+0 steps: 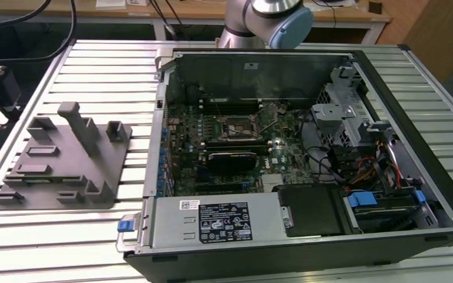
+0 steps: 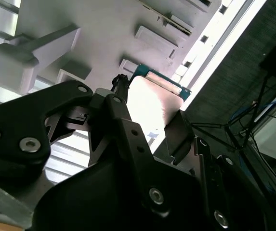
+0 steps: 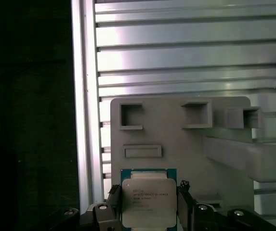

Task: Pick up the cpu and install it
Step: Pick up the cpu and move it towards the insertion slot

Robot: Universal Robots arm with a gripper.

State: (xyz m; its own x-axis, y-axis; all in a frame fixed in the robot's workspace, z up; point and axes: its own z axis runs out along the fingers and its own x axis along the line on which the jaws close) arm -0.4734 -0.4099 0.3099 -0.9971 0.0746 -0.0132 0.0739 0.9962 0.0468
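In both wrist views the cpu (image 3: 149, 202) (image 2: 152, 103), a silvery square chip with a thin teal-green border, sits between my gripper's black fingers (image 3: 112, 204). The gripper (image 3: 149, 207) (image 2: 150, 115) is shut on the cpu, one finger on each opposite side. Behind it lies the grey plastic fixture (image 3: 176, 139) (image 2: 104, 29) with its recessed pockets and raised posts; the chip hangs over the fixture's part nearest the table's edge. In the exterior view the fixture (image 1: 61, 165) lies left of the open computer case (image 1: 289, 159), whose motherboard socket (image 1: 238, 127) is uncovered.
The slatted aluminium table (image 1: 92, 65) (image 3: 190, 53) carries the fixture and the case. Its edge rail (image 3: 85, 96) runs close to the fixture, with dark floor beyond. Inside the case are a black heatsink (image 1: 230, 160), a power supply (image 1: 210, 221), drive bays and cables (image 1: 360, 171). The arm's base (image 1: 266, 23) stands behind the case.
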